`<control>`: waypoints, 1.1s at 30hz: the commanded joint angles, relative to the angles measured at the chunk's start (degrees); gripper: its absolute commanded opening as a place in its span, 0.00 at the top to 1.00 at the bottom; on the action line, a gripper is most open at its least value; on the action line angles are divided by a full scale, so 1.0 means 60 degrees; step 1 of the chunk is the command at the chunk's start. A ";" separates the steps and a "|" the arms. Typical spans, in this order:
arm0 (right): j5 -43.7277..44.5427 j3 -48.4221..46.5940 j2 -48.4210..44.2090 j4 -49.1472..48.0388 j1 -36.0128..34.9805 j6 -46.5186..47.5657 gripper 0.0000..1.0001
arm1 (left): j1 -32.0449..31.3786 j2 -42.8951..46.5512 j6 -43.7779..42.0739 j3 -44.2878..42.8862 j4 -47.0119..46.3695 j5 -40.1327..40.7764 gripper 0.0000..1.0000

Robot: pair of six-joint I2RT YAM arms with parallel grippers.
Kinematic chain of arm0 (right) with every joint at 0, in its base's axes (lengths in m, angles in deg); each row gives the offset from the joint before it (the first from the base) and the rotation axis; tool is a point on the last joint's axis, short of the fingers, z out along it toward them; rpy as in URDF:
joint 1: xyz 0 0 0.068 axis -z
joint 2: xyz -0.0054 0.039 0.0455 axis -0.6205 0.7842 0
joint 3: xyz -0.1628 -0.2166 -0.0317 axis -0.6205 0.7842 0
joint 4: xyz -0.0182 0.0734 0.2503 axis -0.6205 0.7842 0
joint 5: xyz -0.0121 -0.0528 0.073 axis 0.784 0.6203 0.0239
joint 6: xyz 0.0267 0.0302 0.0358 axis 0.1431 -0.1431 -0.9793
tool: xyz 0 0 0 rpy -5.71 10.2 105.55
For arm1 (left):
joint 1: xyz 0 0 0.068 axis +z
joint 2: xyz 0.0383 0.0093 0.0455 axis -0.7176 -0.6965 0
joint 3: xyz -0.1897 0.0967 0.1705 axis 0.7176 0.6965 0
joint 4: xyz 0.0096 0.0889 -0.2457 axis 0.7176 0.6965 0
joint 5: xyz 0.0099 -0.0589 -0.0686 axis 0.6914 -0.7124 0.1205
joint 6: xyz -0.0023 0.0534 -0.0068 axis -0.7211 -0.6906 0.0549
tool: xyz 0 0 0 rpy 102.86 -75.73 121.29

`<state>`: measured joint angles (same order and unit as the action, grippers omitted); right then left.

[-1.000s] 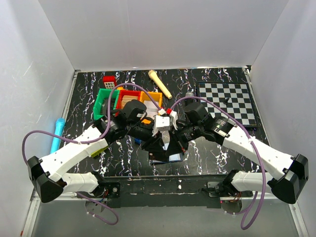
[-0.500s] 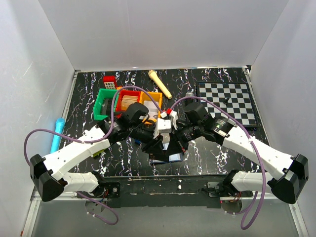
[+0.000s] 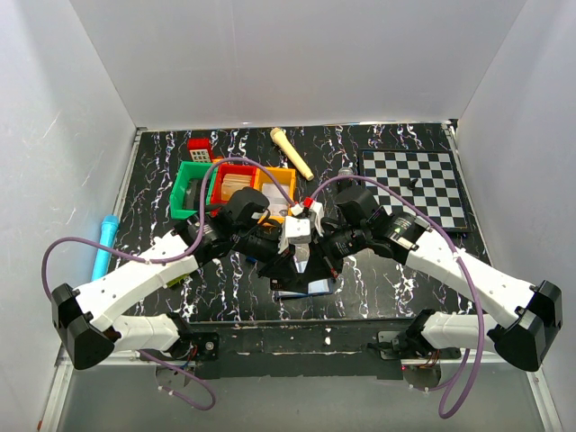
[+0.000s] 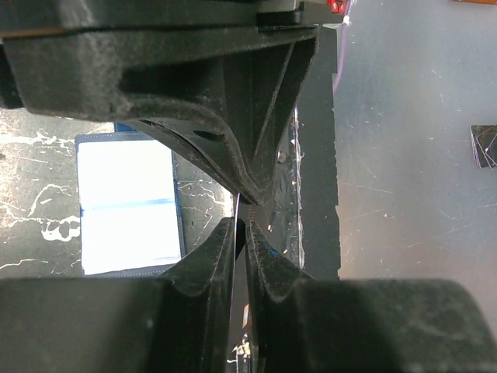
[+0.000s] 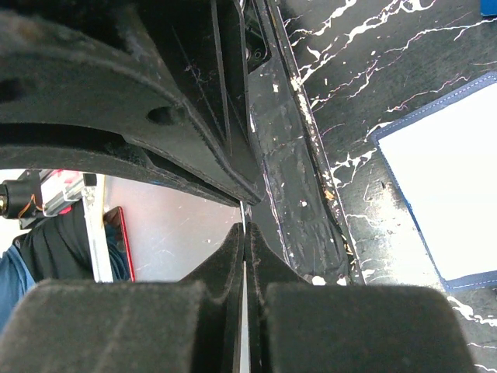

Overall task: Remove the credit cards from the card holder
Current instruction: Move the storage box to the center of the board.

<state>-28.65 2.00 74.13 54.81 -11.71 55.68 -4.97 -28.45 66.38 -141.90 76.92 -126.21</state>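
Note:
The card holder lies open on the black marbled table, its pale inside facing up; it also shows in the left wrist view and the right wrist view. Just above it my two grippers meet tip to tip. My right gripper is shut on a thin credit card, seen edge-on in the wrist views. My left gripper has its jaws drawn almost together on that same card's edge, which rests against one finger. One of the card's faces shows in the top external view.
Green, red and orange bins stand behind the left arm. A chessboard lies at the back right and a wooden cylinder at the back. A light blue pen lies at the left edge.
My left gripper's jaws have narrowed onto the card edge, and its arm has shifted slightly toward the right gripper. The right arm has held still, shut on the card.

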 commanded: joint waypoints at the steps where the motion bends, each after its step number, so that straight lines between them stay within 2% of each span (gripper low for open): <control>1: -0.0147 -0.0333 -0.0074 -0.0314 -0.0050 -0.0038 0.99 | -0.0039 0.0271 0.0002 0.0058 -0.0322 0.0161 0.92; 8: -0.0147 -0.0319 -0.0060 -0.0285 -0.0064 -0.0009 0.99 | -0.0039 0.0285 0.0002 0.0028 -0.0308 0.0073 1.00; 12: -0.0104 -0.0319 -0.0060 -0.0270 -0.0064 -0.0009 0.99 | -0.0039 0.0329 0.0016 0.0087 -0.0381 0.0117 1.00; 13: -0.0089 -0.0304 -0.0074 -0.0270 -0.0064 -0.0009 0.92 | -0.0039 0.0329 0.0031 0.0116 -0.0410 0.0117 1.00; 16: 0.0042 -0.0304 -0.0147 -0.0285 -0.0064 -0.0096 0.65 | -0.0054 0.0417 0.0090 0.0219 -0.0454 0.0292 1.00; 19: 0.0306 -0.0275 -0.0293 -0.0328 -0.0006 -0.0243 0.51 | -0.0010 0.0578 0.0177 0.0379 -0.0469 0.0541 1.00; 20: 0.0365 -0.0275 -0.0338 -0.0328 0.0038 -0.0287 0.41 | 0.0019 0.0636 0.0250 0.0453 -0.0484 0.0600 1.00; 21: 0.0438 -0.0275 -0.0440 -0.0314 0.0096 -0.0331 0.38 | 0.0121 0.0724 0.0294 0.0569 -0.0498 0.0630 1.00; 23: 0.0773 -0.0260 -0.0630 -0.0197 0.0213 -0.0419 0.36 | 0.0442 0.0885 0.0805 0.0833 -0.0702 0.0878 1.00; 27: 0.1258 0.0002 -0.1084 -0.0225 0.0506 -0.0770 0.35 | 0.1891 0.1251 0.2020 0.1609 -0.1214 0.0893 1.00; 30: 0.1581 0.0296 -0.1479 -0.0386 0.0784 -0.1077 0.35 | 0.2157 0.1982 0.3103 0.2195 -0.1830 0.1929 1.00; 33: 0.1931 0.0457 -0.1773 -0.0387 0.0903 -0.1151 0.35 | 0.2319 0.2482 0.3853 0.2226 -0.1686 0.3161 1.00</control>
<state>-20.70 3.58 65.85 54.04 -7.23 50.68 8.10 -18.92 80.74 -128.57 69.51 -116.44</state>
